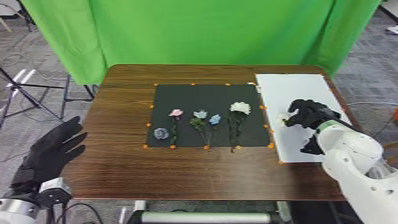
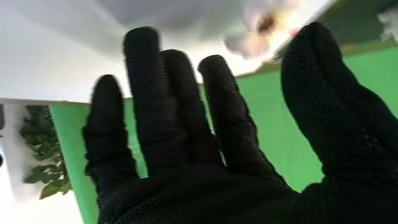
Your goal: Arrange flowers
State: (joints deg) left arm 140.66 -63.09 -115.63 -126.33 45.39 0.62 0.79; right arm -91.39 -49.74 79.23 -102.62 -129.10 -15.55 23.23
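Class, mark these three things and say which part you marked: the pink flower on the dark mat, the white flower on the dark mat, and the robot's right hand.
Pink flower [image 1: 176,113]: head view, bloom.
White flower [image 1: 240,107]: head view, bloom.
Right hand [image 2: 330,110]: right wrist view, thumb.

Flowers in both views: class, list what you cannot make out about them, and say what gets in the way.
- Head view: the stem of the pale flower on the white board; the right hand covers that area.
- Head view: separate petals of the grey-blue bloom; too small.
- Right wrist view: the rest of the white bloom; the picture's edge cuts it off.
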